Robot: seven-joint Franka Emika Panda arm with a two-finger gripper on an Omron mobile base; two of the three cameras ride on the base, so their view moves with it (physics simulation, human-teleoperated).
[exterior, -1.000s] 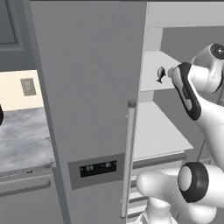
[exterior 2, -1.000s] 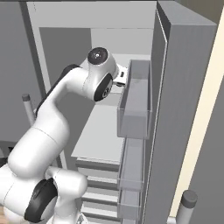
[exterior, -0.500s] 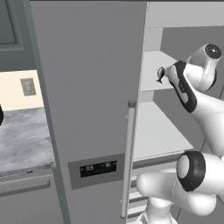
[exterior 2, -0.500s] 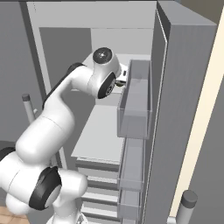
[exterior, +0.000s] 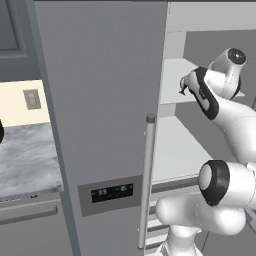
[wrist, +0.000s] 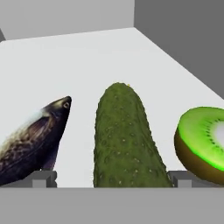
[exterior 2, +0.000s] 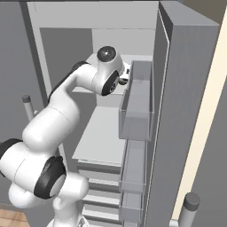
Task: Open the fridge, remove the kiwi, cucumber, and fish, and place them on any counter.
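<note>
White shelves fill the open right half of the fridge [exterior: 100,100], whose left door stays closed beside a marbled counter [exterior: 25,160]. All three items lie side by side on an upper shelf [wrist: 109,57], none touching another.

Largest of the three in the hand view, the cucumber [wrist: 124,140] lies lengthwise straight ahead, between the two fingertips. It looks firm and bumpy, probably light and unlikely to crush; its rounded sides could roll, so a squeeze across the middle of its width seems the safest hold. The fish [wrist: 33,140] lies on one side of it, head pointing away and angled toward the cucumber. It seems slender and probably slick, best taken across the thicker part of its body. The kiwi [wrist: 203,142], a cut half showing bright green flesh, sits on the other side; it is likely the softest and needs a gentle pinch over its brown skin.

From the base, the arm rises, bends at the elbow and reaches level into the fridge. The gripper [wrist: 111,179] is spread wide and holds nothing, with the cucumber's near end between the jaws.
</note>
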